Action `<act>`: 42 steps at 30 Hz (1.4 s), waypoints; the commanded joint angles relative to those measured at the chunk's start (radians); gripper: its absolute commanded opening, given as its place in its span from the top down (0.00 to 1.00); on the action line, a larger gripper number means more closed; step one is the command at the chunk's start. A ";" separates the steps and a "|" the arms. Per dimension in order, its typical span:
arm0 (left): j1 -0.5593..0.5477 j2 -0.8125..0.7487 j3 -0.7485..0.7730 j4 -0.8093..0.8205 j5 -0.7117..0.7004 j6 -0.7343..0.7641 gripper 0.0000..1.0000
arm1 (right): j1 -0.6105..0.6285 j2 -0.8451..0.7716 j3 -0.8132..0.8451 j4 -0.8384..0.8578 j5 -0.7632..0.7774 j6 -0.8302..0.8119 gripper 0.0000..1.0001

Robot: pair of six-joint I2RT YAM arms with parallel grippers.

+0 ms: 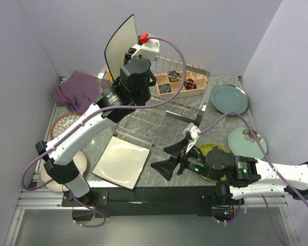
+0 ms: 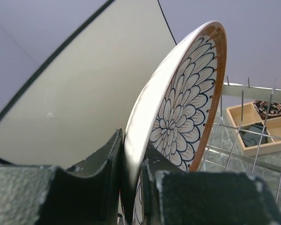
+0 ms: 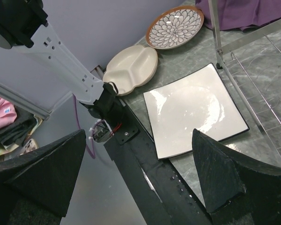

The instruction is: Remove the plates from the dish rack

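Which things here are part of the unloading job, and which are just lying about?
Job: dish rack; upright patterned plate clamped in the left gripper; upright square plate; flat square plate; flat patterned plate; cream dish; teal plate; mint plate; yellow plate.
Lying about: purple cloth; wooden box.

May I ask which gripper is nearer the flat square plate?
Right. The right gripper hangs open beside the flat square plate; the left gripper is back at the rack, gripping a patterned plate.
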State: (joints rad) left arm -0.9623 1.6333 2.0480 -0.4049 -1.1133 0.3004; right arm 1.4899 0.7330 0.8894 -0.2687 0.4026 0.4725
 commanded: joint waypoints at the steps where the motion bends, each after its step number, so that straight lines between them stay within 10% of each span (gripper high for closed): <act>1: -0.065 -0.023 0.043 0.276 -0.025 0.066 0.99 | 0.006 -0.001 0.000 0.045 0.028 -0.026 0.00; 42: -0.138 -0.162 0.061 0.228 0.217 -0.191 0.99 | 0.007 0.036 0.017 0.080 0.010 -0.066 0.00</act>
State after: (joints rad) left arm -1.0954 1.5345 2.0781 -0.3199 -1.0023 0.2115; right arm 1.4899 0.7868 0.8894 -0.2302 0.4068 0.4244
